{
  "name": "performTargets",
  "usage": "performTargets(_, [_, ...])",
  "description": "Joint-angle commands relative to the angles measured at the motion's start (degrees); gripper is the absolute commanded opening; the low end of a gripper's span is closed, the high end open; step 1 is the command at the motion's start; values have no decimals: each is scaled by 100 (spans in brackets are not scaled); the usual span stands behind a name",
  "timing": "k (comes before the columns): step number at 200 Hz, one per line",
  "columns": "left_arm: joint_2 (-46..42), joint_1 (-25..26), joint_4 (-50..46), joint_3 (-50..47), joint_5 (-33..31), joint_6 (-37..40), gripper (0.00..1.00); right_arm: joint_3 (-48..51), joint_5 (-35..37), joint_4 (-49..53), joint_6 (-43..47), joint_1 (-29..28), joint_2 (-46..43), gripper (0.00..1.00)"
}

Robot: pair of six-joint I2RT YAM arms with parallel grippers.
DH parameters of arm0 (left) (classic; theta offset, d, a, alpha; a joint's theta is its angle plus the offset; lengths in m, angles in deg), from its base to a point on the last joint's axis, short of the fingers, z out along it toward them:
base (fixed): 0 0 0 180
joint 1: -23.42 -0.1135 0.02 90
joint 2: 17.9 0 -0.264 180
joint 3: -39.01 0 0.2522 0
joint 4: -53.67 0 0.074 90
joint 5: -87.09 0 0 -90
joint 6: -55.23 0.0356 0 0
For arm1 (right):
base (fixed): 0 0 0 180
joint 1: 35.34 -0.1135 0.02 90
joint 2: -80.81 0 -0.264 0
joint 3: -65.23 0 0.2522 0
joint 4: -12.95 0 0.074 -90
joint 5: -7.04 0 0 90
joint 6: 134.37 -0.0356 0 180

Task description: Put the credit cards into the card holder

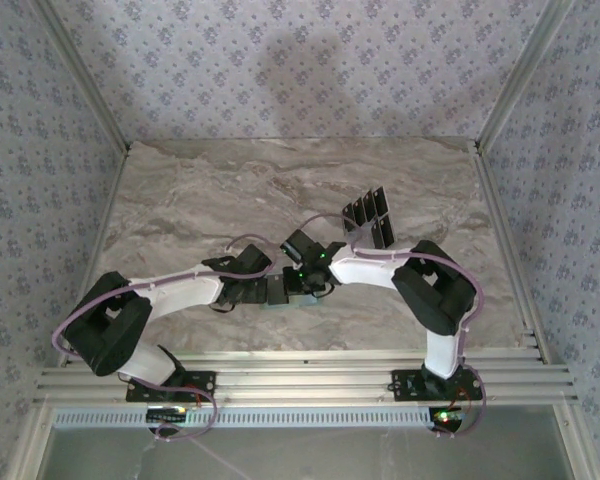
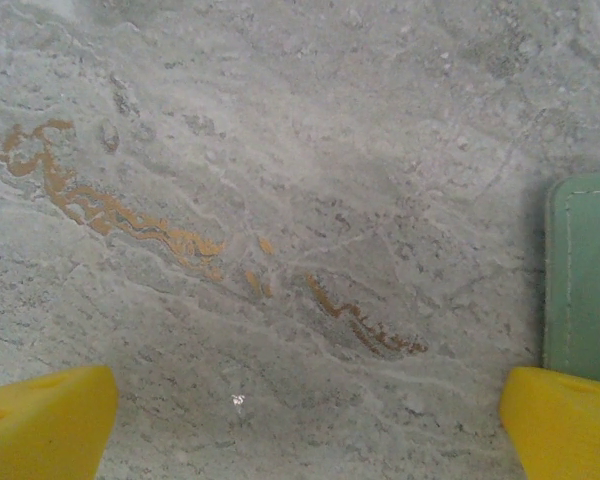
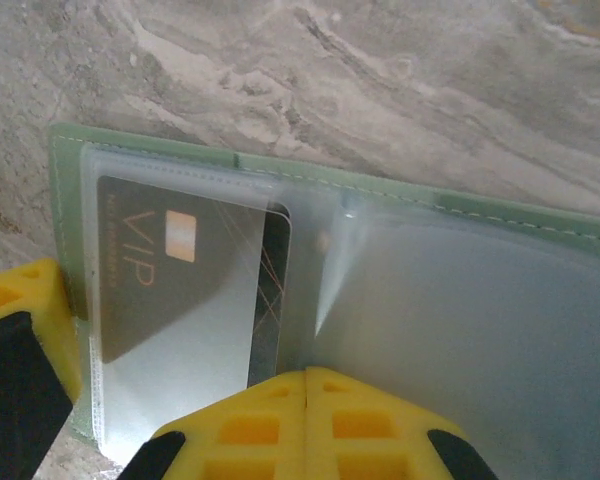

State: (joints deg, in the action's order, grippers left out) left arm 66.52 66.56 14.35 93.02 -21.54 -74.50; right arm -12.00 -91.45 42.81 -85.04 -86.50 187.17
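Cards (image 1: 382, 230): perhaps 5; holder (image 3: 68, 200): 1

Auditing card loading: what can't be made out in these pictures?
Card holder: top view, mostly under both arms; left wrist view, cut by right edge.
Loose credit cards: top view, overlapping and too small to count.
VIP card's lower corner: right wrist view, sleeve glare and right fingers hide it.

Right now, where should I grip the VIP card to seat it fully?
Pinch the card by its bare end, the strip outside the clear sleeve, coming from the holder's middle. The rest lies flat under plastic, so likely only that end offers an edge.
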Motion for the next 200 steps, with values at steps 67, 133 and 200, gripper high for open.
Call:
performTargets(67, [51, -24, -80, -156, 106, 0, 100, -431, -131, 278, 124, -168, 154, 6])
performTargets(133, [-597, -49, -541, 42, -67, 77, 100, -50, 12, 613, 415, 317, -836, 30])
performTargets(200, [-725, -30, -495, 149, 158, 73, 100, -80, 116, 783, 1066, 616, -759, 47])
